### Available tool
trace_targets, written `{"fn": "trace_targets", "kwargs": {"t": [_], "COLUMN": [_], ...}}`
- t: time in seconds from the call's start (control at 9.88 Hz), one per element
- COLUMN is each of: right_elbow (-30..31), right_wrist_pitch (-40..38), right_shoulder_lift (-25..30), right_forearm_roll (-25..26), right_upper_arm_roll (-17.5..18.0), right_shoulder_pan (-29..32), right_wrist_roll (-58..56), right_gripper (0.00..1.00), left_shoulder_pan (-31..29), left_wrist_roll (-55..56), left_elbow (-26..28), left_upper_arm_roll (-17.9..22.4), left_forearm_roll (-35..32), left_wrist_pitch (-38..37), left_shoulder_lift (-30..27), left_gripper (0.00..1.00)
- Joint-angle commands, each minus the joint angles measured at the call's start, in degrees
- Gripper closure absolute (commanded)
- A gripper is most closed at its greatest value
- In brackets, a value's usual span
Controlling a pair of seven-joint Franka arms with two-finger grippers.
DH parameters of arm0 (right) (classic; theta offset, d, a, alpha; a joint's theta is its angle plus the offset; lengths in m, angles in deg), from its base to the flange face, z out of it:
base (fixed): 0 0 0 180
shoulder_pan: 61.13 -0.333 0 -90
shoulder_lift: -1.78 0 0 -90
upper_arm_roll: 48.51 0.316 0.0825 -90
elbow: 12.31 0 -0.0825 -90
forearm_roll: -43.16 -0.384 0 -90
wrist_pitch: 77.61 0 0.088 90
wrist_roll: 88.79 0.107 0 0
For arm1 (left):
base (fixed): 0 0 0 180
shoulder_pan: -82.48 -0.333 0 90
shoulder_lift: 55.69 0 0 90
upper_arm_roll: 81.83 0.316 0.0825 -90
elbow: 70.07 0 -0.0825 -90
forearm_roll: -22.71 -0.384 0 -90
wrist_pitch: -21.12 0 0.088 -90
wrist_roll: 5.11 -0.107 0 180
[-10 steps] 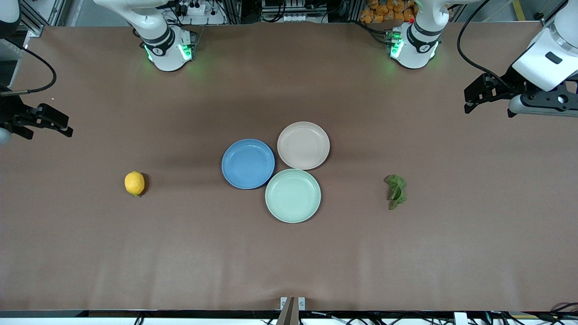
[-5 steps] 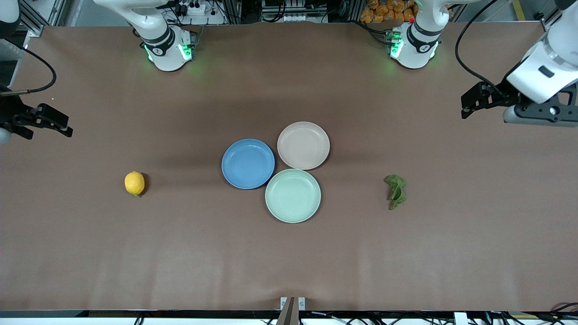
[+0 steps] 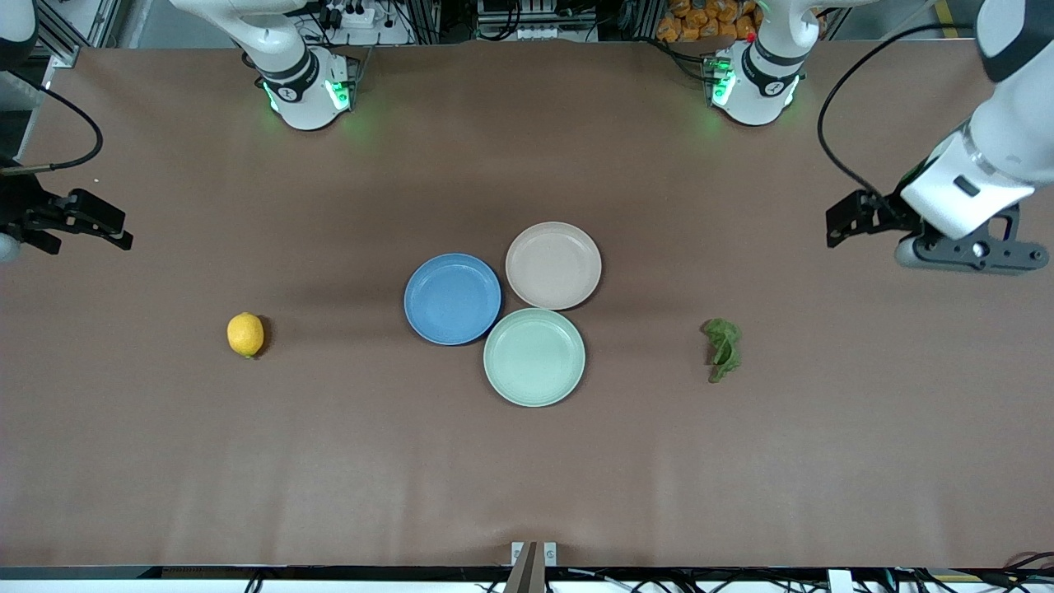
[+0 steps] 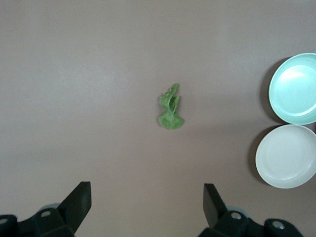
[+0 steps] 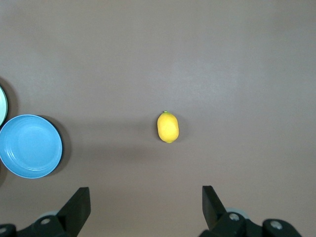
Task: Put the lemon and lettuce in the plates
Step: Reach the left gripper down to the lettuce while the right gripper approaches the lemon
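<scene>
The lemon lies on the table toward the right arm's end and shows in the right wrist view. The lettuce lies toward the left arm's end and shows in the left wrist view. The blue plate and the beige-pink plate sit empty and touching at mid-table. My left gripper is open and empty over bare table, apart from the lettuce. My right gripper is open and empty over the table's edge, apart from the lemon.
A pale mint-green plate sits empty against the two plates, nearer to the front camera. The arms' bases stand along the table's back edge. The brown table is bare around the lemon and the lettuce.
My left arm has swung over the table toward the lettuce, its gripper still open. The right arm, the lemon, the lettuce and the plates have not moved.
</scene>
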Motion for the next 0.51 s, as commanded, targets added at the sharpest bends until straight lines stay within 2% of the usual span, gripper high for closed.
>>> {"fn": "trace_targets", "kwargs": {"t": [0.0,0.4], "right_elbow": [0.2,0.3], "right_wrist_pitch": [-0.3,-1.3], "right_shoulder_lift": [0.4,0.4], "right_forearm_roll": [-0.4,-0.3], "right_upper_arm_roll": [0.0,-0.3], "right_shoulder_pan": [0.4,0.8], "right_wrist_roll": [0.2,0.2], "right_gripper": [0.00,0.00], "left_shoulder_pan": [0.6,-0.3], "left_wrist_roll": [-0.1,-0.1], "left_elbow": [-0.9,-0.3], "left_upper_arm_roll": [0.1,0.2], "left_forearm_roll": [-0.1,-0.2], "left_wrist_pitch": [0.8,2.8], "left_shoulder_lift": [4.8,11.6], "left_gripper": [0.00,0.00]}}
